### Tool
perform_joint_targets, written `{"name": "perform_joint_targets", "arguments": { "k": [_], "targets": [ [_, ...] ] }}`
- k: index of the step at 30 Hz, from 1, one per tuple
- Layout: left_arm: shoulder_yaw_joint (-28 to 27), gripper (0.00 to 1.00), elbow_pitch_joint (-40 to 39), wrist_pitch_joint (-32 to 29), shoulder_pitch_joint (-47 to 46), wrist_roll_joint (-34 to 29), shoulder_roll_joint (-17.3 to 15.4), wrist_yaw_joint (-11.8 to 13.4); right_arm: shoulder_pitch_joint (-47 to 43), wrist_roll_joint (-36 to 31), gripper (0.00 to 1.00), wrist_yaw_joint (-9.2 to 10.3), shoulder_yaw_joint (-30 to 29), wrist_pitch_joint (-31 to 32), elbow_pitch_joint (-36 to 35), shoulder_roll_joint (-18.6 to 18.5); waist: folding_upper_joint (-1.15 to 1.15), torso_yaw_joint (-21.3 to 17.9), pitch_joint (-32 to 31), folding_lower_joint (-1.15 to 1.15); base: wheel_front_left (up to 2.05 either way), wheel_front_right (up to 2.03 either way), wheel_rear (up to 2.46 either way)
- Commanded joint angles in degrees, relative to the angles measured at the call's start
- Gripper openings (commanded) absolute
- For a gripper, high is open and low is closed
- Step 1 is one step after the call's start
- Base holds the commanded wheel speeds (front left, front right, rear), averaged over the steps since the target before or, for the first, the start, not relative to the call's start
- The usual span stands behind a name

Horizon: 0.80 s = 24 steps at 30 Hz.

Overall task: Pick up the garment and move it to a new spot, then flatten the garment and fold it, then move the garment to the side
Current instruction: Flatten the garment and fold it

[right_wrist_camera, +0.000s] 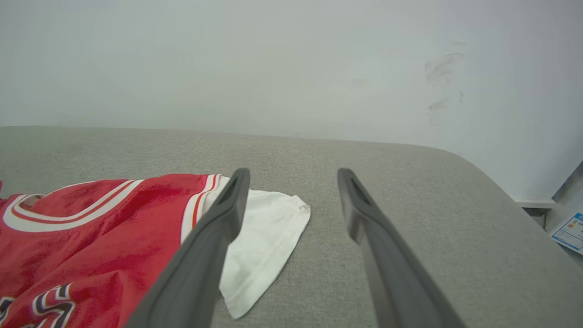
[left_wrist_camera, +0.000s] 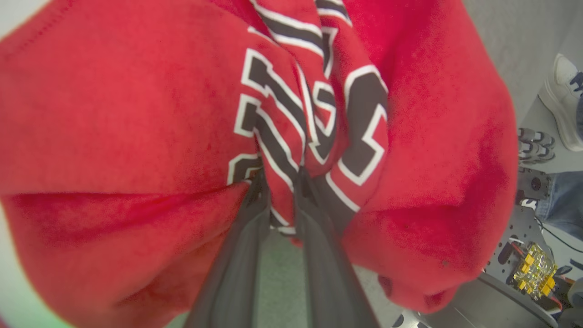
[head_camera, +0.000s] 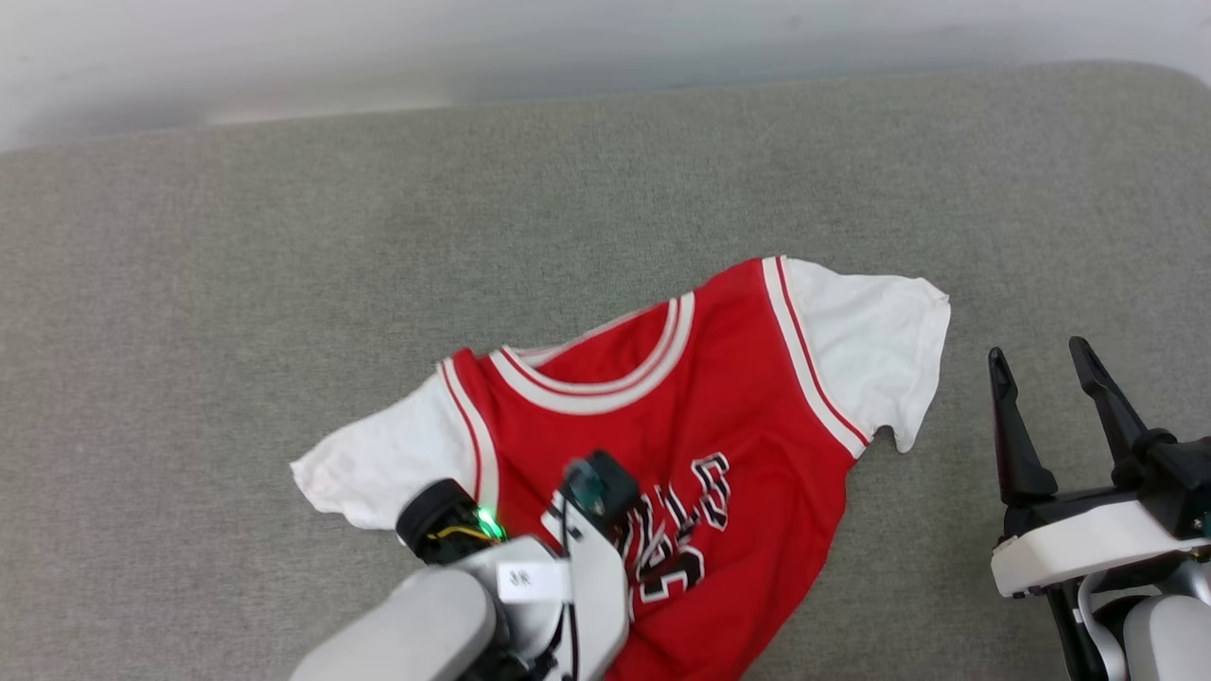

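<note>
I find the left gripper (left_wrist_camera: 278, 184) nipped nearly closed on a bunched fold of the garment (head_camera: 757, 397), which lies on the grey cushion (head_camera: 284, 236), evidently for lifting. The right gripper (head_camera: 1037, 352) stands wide open, empty, alongside.

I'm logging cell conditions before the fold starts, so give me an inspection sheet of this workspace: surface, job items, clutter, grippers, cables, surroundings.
Surface: grey fabric cushion, rounded far corner.
Job's things: garment, a red jersey lying front up with both white sleeves spread; its lower part is bunched under the left arm.
Clutter: nothing seen.
Grippers: left gripper shut on a fold of the garment at the lettering; right gripper open, to the right of the garment, holding nothing.
Cables: yellow wires at the left wrist; black cable by the robot's base.
Surroundings: pale wall behind the cushion; a person's white shoe on the floor.
</note>
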<state>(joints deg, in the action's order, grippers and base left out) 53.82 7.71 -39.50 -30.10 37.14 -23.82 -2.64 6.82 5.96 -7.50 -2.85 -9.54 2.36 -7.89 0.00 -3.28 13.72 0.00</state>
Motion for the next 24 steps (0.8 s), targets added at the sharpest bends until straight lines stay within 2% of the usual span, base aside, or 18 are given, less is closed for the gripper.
{"name": "perform_joint_targets", "arguments": {
  "k": [1,3,12,18,19,20,24],
  "targets": [
    [1.98,0.00,0.15,-0.94,1.79,-0.83,-0.10,-0.68,-0.39,0.15,1.00,0.03,0.09,0.05,0.24,-0.26,0.00,0.50,-1.30,0.00,0.00,0.00,0.00],
    [3.48,0.00,-0.89,-1.55,1.42,-2.66,-0.83,-0.90,-0.68,0.34,1.00,0.02,0.06,0.18,0.38,-0.38,0.00,0.81,-2.38,0.00,0.00,0.00,0.00],
    [8.26,0.00,-5.52,-3.11,4.91,-3.18,0.21,-1.32,-1.73,0.63,1.00,0.03,0.30,0.85,0.50,-0.32,0.00,1.84,-4.95,0.00,0.00,0.00,0.00],
    [9.03,0.00,-5.68,-1.42,6.29,-3.63,0.49,-1.05,-2.21,0.80,1.00,0.02,0.12,1.25,0.60,-0.55,0.00,2.64,-5.13,0.00,0.00,0.00,0.00],
    [8.62,0.29,-5.80,-0.14,6.18,-4.09,0.54,-0.79,-2.27,0.75,1.00,0.03,0.06,1.22,0.69,-0.56,0.00,2.80,-5.25,0.00,0.00,0.00,0.00],
    [7.95,1.00,-5.67,1.22,6.09,-4.44,0.65,-0.12,-2.34,0.67,1.00,0.03,-0.02,1.23,0.77,-0.55,0.00,2.98,-5.43,0.00,0.00,0.00,0.00],
    [5.56,1.00,-5.52,6.11,6.09,-4.75,0.72,1.33,-2.34,0.69,1.00,0.03,0.33,1.37,1.06,-0.48,0.00,3.64,-6.52,0.00,0.00,0.00,0.00]
  ]
}}
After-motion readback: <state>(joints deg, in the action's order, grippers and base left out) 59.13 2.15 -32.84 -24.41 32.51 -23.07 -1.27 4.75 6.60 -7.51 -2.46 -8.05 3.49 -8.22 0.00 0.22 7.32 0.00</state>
